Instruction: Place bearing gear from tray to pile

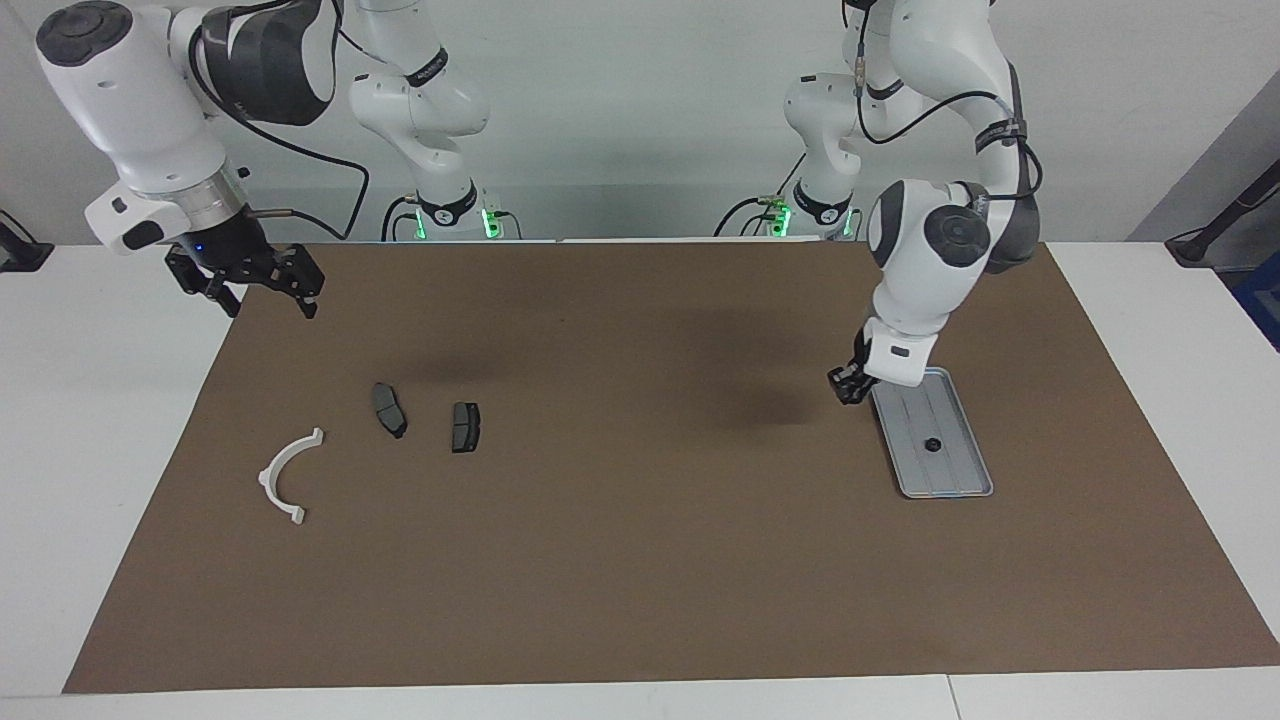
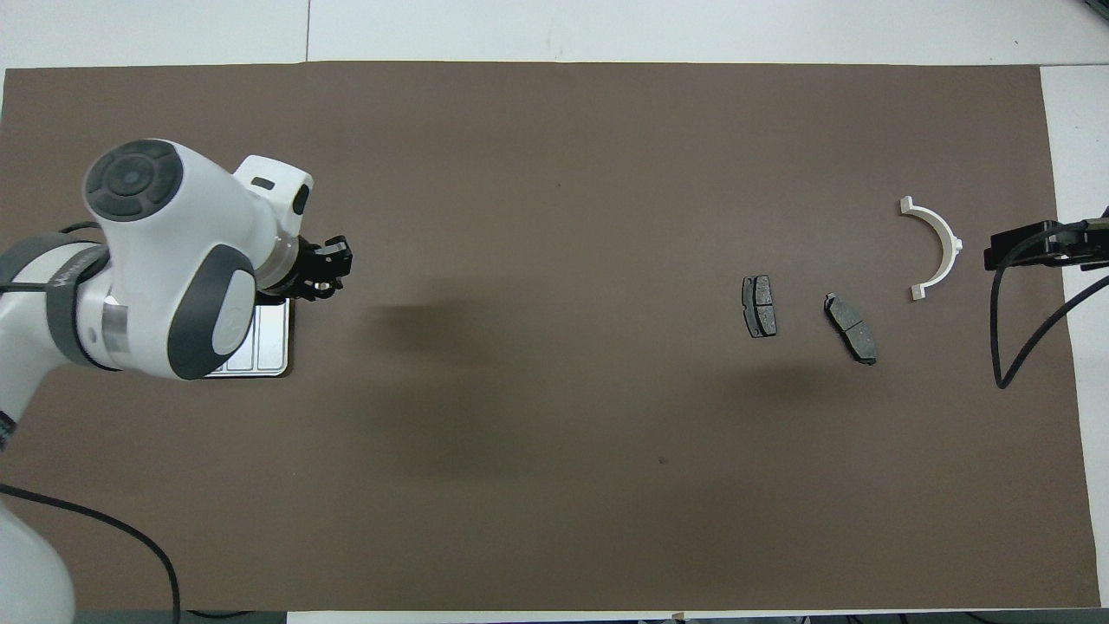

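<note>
1. Facing view: the left gripper (image 1: 848, 385) hangs low over the tray's (image 1: 950, 475) corner nearest the robots; whether it grasps anything cannot be told.
2. A small black gear (image 1: 932, 445) lies in the tray, whose long axis runs away from the robots.
3. The right gripper (image 1: 262, 285), fingers spread, waits above the mat's (image 1: 640, 560) edge near the pile (image 1: 385, 440).

The tray (image 1: 962, 470) is showing silver-grey with lengthwise ribs, and the small bearing gear (image 1: 932, 445) lying in it is showing black. The half-ring bracket (image 1: 288, 474) is showing white; the two brake-pad plates (image 1: 389, 409) (image 1: 465, 427) are showing dark grey. The mat (image 1: 640, 560) is showing plain brown over the white table (image 1: 60, 480). Both arms are showing white with dark grey joints.
</note>
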You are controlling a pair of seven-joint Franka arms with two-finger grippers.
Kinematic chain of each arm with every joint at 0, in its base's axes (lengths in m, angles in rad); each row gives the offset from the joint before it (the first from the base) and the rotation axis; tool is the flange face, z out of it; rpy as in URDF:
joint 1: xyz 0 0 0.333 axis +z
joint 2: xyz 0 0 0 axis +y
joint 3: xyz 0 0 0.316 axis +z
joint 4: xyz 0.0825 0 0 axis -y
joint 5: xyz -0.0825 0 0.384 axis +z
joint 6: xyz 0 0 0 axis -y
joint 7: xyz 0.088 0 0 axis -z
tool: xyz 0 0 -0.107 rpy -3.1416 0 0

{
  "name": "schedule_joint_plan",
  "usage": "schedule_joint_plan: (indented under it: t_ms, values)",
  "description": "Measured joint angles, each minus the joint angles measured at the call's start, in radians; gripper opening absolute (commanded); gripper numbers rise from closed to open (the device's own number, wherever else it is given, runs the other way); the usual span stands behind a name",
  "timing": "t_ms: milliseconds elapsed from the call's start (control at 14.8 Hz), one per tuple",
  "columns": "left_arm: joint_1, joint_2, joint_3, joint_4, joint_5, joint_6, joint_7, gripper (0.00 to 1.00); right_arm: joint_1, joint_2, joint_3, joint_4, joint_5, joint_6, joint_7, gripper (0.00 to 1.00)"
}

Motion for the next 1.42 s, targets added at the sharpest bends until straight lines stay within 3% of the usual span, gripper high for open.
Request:
schedule_joint_plan:
  t_ms: [271, 541, 812, 1421]
  values:
    - [-0.147, 0.088, 0.000, 0.156, -0.020, -0.055, -0.187, 0.08, -0.009, 0.001, 0.000, -0.004, 0.000, 0.008, -0.009, 1.00]
    - [-0.287, 0.285, 0.001, 0.347, -0.020, -0.064, -0.374, 0.08, -0.017, 0.029, 0.000, -0.012, 0.000, 0.056, -0.017, 1.00]
    - [-0.368, 0.431, 0.011, 0.420, -0.020, -0.025, -0.513, 0.09, -0.020, 0.035, 0.000, -0.012, 0.000, 0.062, -0.020, 1.00]
    - [-0.381, 0.456, 0.017, 0.412, -0.020, 0.090, -0.580, 0.13, -0.017, 0.077, 0.006, -0.014, 0.000, 0.108, -0.020, 1.00]
